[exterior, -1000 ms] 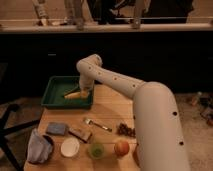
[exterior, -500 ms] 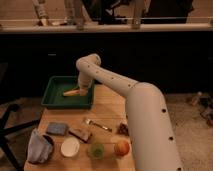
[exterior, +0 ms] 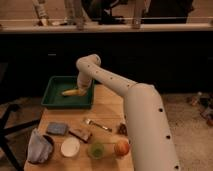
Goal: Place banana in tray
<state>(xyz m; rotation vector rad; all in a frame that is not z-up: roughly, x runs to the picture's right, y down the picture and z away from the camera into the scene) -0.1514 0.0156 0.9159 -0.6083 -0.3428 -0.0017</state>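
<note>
Tool [exterior: 81,89] reaches down inside the dark green rectangular plastic tray [exterior: 52,102], apparently grasping the short pale yellow banana [exterior: 71,92], low enough to set it down gently.

No text, label, brand, number or sign can be read anywhere in this view: not on the white arm, the dark green tray [exterior: 56,102], the wooden table [exterior: 107,107] or the items lying on it. The gripper [exterior: 81,90] sits over the tray's right side, at the banana [exterior: 71,92], and carries no legible marking either.
</note>
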